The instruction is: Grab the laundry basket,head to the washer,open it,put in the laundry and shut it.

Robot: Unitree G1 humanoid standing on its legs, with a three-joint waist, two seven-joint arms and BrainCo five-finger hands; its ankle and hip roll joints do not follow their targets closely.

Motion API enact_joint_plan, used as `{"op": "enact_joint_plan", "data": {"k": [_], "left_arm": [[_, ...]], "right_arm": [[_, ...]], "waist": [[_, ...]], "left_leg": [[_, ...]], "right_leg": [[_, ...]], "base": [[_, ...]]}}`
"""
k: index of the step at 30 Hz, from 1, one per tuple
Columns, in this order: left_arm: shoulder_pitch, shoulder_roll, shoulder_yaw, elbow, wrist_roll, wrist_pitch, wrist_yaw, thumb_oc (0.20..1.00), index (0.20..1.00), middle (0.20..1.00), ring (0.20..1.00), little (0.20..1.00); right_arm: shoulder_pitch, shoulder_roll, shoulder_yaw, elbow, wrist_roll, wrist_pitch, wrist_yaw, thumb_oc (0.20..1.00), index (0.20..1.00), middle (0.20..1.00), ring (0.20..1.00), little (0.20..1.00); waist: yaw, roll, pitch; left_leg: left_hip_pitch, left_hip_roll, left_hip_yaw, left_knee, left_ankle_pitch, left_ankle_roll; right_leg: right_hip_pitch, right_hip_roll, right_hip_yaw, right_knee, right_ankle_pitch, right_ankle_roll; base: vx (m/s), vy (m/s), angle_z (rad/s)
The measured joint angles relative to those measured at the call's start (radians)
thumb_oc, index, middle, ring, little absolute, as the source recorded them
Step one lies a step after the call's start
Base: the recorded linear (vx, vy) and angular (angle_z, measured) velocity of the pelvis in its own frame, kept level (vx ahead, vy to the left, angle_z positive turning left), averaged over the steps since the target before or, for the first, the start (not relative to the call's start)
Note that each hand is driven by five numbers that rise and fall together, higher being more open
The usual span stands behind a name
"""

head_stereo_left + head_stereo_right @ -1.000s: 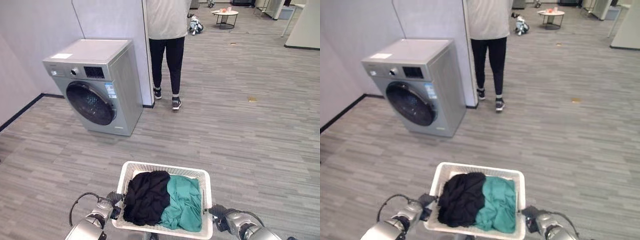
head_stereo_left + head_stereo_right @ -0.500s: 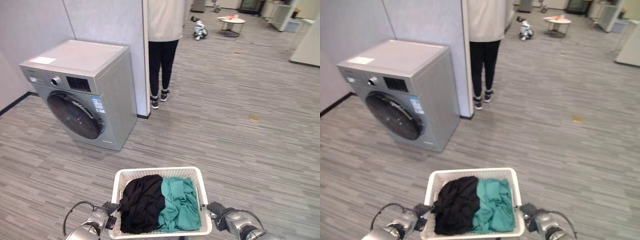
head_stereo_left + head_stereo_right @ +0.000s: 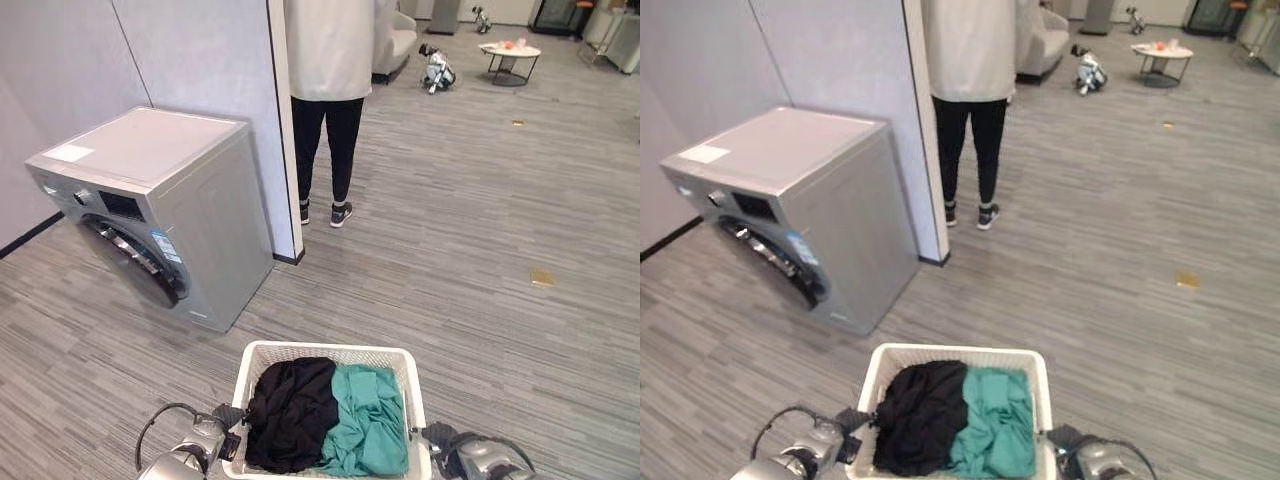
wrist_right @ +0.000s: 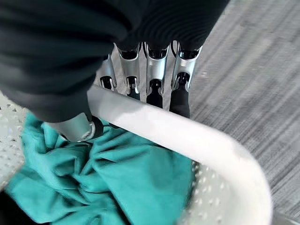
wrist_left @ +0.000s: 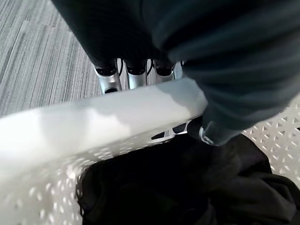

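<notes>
While both hands grip the basket, the washer looms nearer.

A white laundry basket sits low in front, with a black garment beside a teal one inside it. The left hand and right hand are at the basket's two sides. Beyond the basket and off to its left stands a grey washer, door shut. A person stands just past the washer, facing this way. A small round table is far beyond the washer.
</notes>
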Motion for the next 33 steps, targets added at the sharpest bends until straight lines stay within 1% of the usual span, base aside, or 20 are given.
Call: {"op": "enact_joint_plan", "data": {"k": [1, 2, 4, 5, 8, 9, 10, 12, 13, 14, 15, 17, 18, 19, 21, 23, 26, 29, 30, 33], "left_arm": [[-0.005, 0.001, 0.000, 0.000, 0.000, 0.000, 0.001, 0.200, 0.200, 0.200, 0.200, 0.200], [-0.007, 0.005, -0.001, -0.009, 0.000, 0.001, 0.003, 0.200, 0.200, 0.200, 0.200, 0.200], [-0.005, 0.010, -0.001, -0.004, 0.000, 0.002, 0.001, 0.200, 0.200, 0.200, 0.200, 0.200], [0.002, 0.004, -0.001, 0.003, 0.000, 0.002, 0.001, 0.200, 0.200, 0.200, 0.200, 0.200], [0.017, -0.007, 0.002, 0.018, -0.001, 0.004, 0.000, 0.200, 0.200, 0.200, 0.200, 0.200], [0.020, -0.016, 0.004, 0.034, -0.011, 0.004, 0.000, 0.200, 0.200, 0.200, 0.200, 0.200], [0.019, -0.019, 0.005, 0.034, -0.011, 0.004, 0.000, 0.200, 0.200, 0.200, 0.200, 0.200], [0.022, -0.021, 0.002, 0.033, -0.011, 0.004, 0.001, 0.200, 0.200, 0.200, 0.200, 0.200], [0.025, -0.018, 0.003, 0.028, -0.012, 0.004, 0.001, 0.200, 0.200, 0.200, 0.200, 0.200], [0.024, -0.013, 0.002, 0.022, -0.012, 0.004, 0.001, 0.200, 0.200, 0.200, 0.200, 0.200], [0.033, 0.000, -0.001, 0.001, -0.014, 0.003, 0.001, 0.200, 0.200, 0.200, 0.200, 0.200], [0.034, -0.007, -0.055, -0.026, 0.079, 0.002, -0.001, 0.200, 0.200, 0.200, 0.200, 0.200], [0.032, -0.004, -0.081, -0.044, 0.111, 0.001, -0.002, 0.200, 0.200, 0.200, 0.200, 0.200], [0.027, -0.014, -0.093, -0.064, 0.144, 0.000, -0.002, 0.200, 0.200, 0.200, 0.200, 0.200], [0.028, -0.019, -0.126, -0.074, 0.164, 0.002, -0.002, 0.200, 0.200, 0.200, 0.200, 0.200], [0.029, -0.017, -0.128, -0.069, 0.168, 0.003, -0.003, 0.200, 0.200, 0.200, 0.200, 0.200], [0.046, -0.017, -0.126, -0.068, 0.169, 0.003, -0.003, 0.200, 0.200, 0.200, 0.200, 0.200], [0.046, -0.019, -0.119, -0.057, 0.169, 0.001, -0.003, 0.200, 0.200, 0.200, 0.200, 0.200], [0.052, -0.028, -0.119, -0.037, 0.169, 0.001, -0.004, 0.200, 0.200, 0.200, 0.200, 0.200], [0.056, -0.027, -0.117, -0.033, 0.179, 0.002, -0.022, 0.200, 0.200, 0.200, 0.200, 0.200]], "right_arm": [[0.002, -0.001, 0.000, 0.000, 0.000, 0.000, 0.000, 0.200, 0.200, 0.200, 0.200, 0.200], [0.002, 0.004, 0.000, -0.001, 0.000, 0.001, 0.000, 0.200, 0.200, 0.200, 0.200, 0.200], [0.013, 0.002, 0.001, -0.011, 0.000, -0.003, 0.000, 0.200, 0.200, 0.200, 0.200, 0.200], [0.024, 0.006, -0.001, -0.016, 0.001, -0.008, 0.000, 0.200, 0.200, 0.200, 0.200, 0.200], [0.022, -0.002, 0.000, -0.026, -0.001, -0.007, 0.000, 0.200, 0.200, 0.200, 0.200, 0.200], [0.021, -0.011, 0.009, -0.041, -0.003, -0.004, -0.001, 0.200, 0.200, 0.200, 0.200, 0.200], [0.018, -0.017, 0.008, -0.042, -0.003, -0.004, -0.001, 0.200, 0.200, 0.200, 0.200, 0.200], [0.009, -0.018, 0.008, -0.044, -0.007, -0.006, -0.001, 0.200, 0.200, 0.200, 0.200, 0.200], [0.002, -0.023, 0.009, -0.045, -0.022, -0.005, -0.001, 0.200, 0.200, 0.200, 0.200, 0.200], [0.002, -0.023, 0.008, -0.049, -0.022, -0.010, -0.002, 0.200, 0.200, 0.200, 0.200, 0.200], [-0.004, -0.013, 0.009, -0.060, -0.022, -0.009, -0.001, 0.200, 0.200, 0.200, 0.200, 0.200], [0.018, -0.017, -0.046, -0.021, -0.068, -0.023, -0.025, 0.200, 0.200, 0.200, 0.200, 0.200], [0.022, -0.020, -0.066, -0.011, -0.075, -0.026, -0.034, 0.200, 0.200, 0.200, 0.200, 0.200], [0.020, -0.026, -0.093, 0.006, -0.092, -0.026, -0.043, 0.200, 0.200, 0.200, 0.200, 0.200], [0.020, -0.031, -0.094, 0.020, -0.100, -0.026, -0.046, 0.200, 0.200, 0.200, 0.200, 0.200], [0.025, -0.025, -0.092, 0.020, -0.099, -0.026, -0.046, 0.200, 0.200, 0.200, 0.200, 0.200], [0.034, -0.021, -0.090, 0.019, -0.098, -0.026, -0.046, 0.200, 0.200, 0.200, 0.200, 0.200], [0.051, -0.024, -0.089, 0.020, -0.090, -0.027, -0.046, 0.200, 0.200, 0.200, 0.200, 0.200], [0.062, -0.025, -0.087, 0.020, -0.090, -0.028, -0.045, 0.200, 0.200, 0.200, 0.200, 0.200], [0.041, -0.031, -0.067, 0.018, -0.092, -0.021, -0.040, 0.200, 0.200, 0.200, 0.200, 0.200]], "waist": [[0.007, 0.011, 0.004], [0.013, 0.022, 0.005], [0.000, 0.038, -0.004], [-0.024, 0.052, -0.014], [-0.026, 0.076, -0.014], [-0.020, 0.101, -0.006], [-0.019, 0.121, -0.002], [-0.011, 0.135, -0.004], [0.001, 0.142, -0.009], [0.004, 0.143, -0.009], [0.012, 0.093, -0.021], [0.009, 0.091, -0.038], [0.011, 0.097, -0.048], [0.011, 0.098, -0.051], [0.015, 0.089, -0.063], [0.015, 0.079, -0.072], [0.014, 0.074, -0.083], [0.012, 0.075, -0.100], [0.010, 0.078, -0.121], [0.015, 0.083, -0.126]], "left_leg": [[-0.012, -0.012, -0.049, -0.020, 0.014, -0.004], [-0.017, -0.024, -0.068, 0.009, 0.027, 0.020], [-0.011, -0.040, -0.053, 0.065, 0.059, 0.064], [0.012, -0.054, -0.033, 0.083, 0.058, 0.082], [0.092, -0.060, -0.016, 0.014, 0.039, 0.113], [0.107, -0.063, -0.007, 0.003, 0.014, 0.142], [0.109, -0.062, -0.004, 0.004, -0.010, 0.139], [0.110, -0.065, 0.020, 0.004, -0.026, 0.138], [0.104, -0.067, 0.040, 0.010, -0.038, 0.134], [0.098, -0.075, 0.043, 0.023, -0.044, 0.138], [0.069, -0.094, 0.044, 0.063, -0.061, 0.153], [0.049, -0.089, 0.073, 0.060, -0.065, 0.153], [0.040, -0.088, 0.082, 0.056, -0.069, 0.152], [0.035, -0.081, 0.113, 0.055, -0.063, 0.148], [0.037, -0.076, 0.130, 0.056, -0.059, 0.148], [0.043, -0.072, 0.142, 0.055, -0.059, 0.148], [0.075, -0.067, 0.186, 0.045, -0.059, 0.148], [0.097, -0.064, 0.187, 0.035, -0.059, 0.148], [0.105, -0.055, 0.186, 0.035, -0.059, 0.148], [0.105, -0.049, 0.183, 0.035, -0.061, 0.147]], "right_leg": [[0.010, 0.022, 0.011, 0.000, -0.008, -0.001], [0.021, 0.045, 0.022, 0.006, -0.011, -0.008], [0.041, 0.066, 0.025, 0.013, -0.022, -0.026], [0.048, 0.077, 0.049, 0.024, -0.042, -0.047], [0.044, 0.089, 0.094, 0.031, -0.045, -0.045], [0.031, 0.085, 0.109, 0.059, -0.065, -0.026], [0.014, 0.085, 0.109, 0.096, -0.092, -0.029], [-0.029, 0.079, 0.130, 0.160, -0.132, -0.031], [-0.069, 0.069, 0.134, 0.225, -0.159, -0.031], [-0.092, 0.055, 0.134, 0.280, -0.184, -0.030], [-0.151, 0.026, 0.130, 0.394, -0.253, -0.020], [-0.178, 0.007, 0.080, 0.399, -0.259, -0.018], [-0.189, -0.003, 0.063, 0.406, -0.268, -0.021], [-0.198, -0.014, 0.038, 0.413, -0.275, -0.010], [-0.196, -0.019, 0.022, 0.419, -0.288, 0.010], [-0.195, -0.019, 0.021, 0.423, -0.294, 0.021], [-0.180, -0.018, 0.016, 0.422, -0.299, 0.032], [-0.154, -0.010, 0.008, 0.407, -0.290, 0.027], [-0.129, -0.002, -0.012, 0.370, -0.278, 0.017], [-0.116, 0.007, -0.021, 0.343, -0.267, 0.001]], "base": [[0.09, 0.085, -0.55], [0.07, 0.075, -0.62], [0.13, 0.128, -0.51], [0.17, 0.152, -0.45], [0.12, 0.101, -0.52], [0.15, 0.121, -0.32], [0.13, 0.108, -0.21], [0.08, 0.061, -0.25], [0.04, 0.023, -0.36], [0.05, 0.019, -0.22], [0.05, 0.010, 0.00], [0.03, -0.005, 0.22], [0.03, -0.017, 0.45], [0.04, -0.023, 0.46], [0.03, -0.017, 0.24], [0.03, -0.013, -0.09], [0.02, -0.004, -0.26], [0.02, -0.003, -0.09], [0.03, -0.008, -0.03], [0.02, -0.001, 0.06]]}}
